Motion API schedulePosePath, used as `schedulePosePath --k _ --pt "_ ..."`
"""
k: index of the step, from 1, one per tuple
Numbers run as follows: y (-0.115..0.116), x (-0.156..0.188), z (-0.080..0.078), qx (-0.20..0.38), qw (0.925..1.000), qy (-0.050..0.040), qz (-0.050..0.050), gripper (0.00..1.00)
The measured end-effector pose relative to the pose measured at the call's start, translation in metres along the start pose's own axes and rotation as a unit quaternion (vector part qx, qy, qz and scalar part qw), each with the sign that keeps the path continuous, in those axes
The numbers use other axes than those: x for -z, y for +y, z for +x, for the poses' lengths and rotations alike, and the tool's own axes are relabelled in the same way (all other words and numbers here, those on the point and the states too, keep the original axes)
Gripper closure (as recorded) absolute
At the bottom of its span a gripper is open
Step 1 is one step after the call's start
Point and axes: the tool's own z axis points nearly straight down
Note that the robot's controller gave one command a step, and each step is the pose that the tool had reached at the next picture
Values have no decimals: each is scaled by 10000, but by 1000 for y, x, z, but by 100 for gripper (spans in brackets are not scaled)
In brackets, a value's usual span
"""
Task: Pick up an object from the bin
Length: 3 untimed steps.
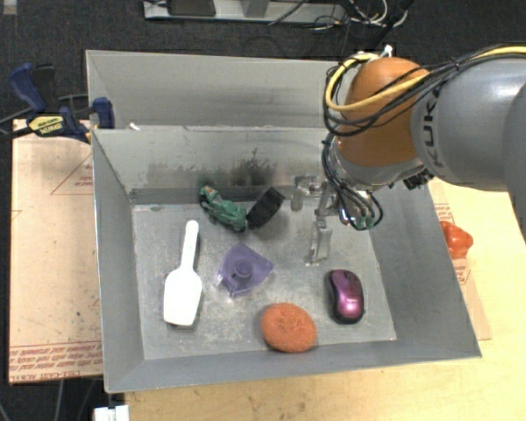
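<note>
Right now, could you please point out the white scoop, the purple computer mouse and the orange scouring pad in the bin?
white scoop [184,283]: camera view, on the top of its bowl.
purple computer mouse [344,296]: camera view, on its back.
orange scouring pad [288,328]: camera view, at its middle.

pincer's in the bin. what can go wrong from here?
1. The pincer hangs over bare bin floor, between the black block and the purple mouse; a straight descent would probably grab nothing.
2. The mouse is rounded and glossy, so it might slip out of a grasp.
3. The black block seems to touch the green toy near the back wall; a grab there may snag both.
</note>
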Motion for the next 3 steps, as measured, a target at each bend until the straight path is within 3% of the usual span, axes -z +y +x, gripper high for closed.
schedulePosePath --k 1,2,3 --pt "0 5 -2 0 10000 -36 0 0" --pt "70 -37 34 -135 9999 -26 -4 0" --pt "37 -29 52 662 9978 -18 -13 0"
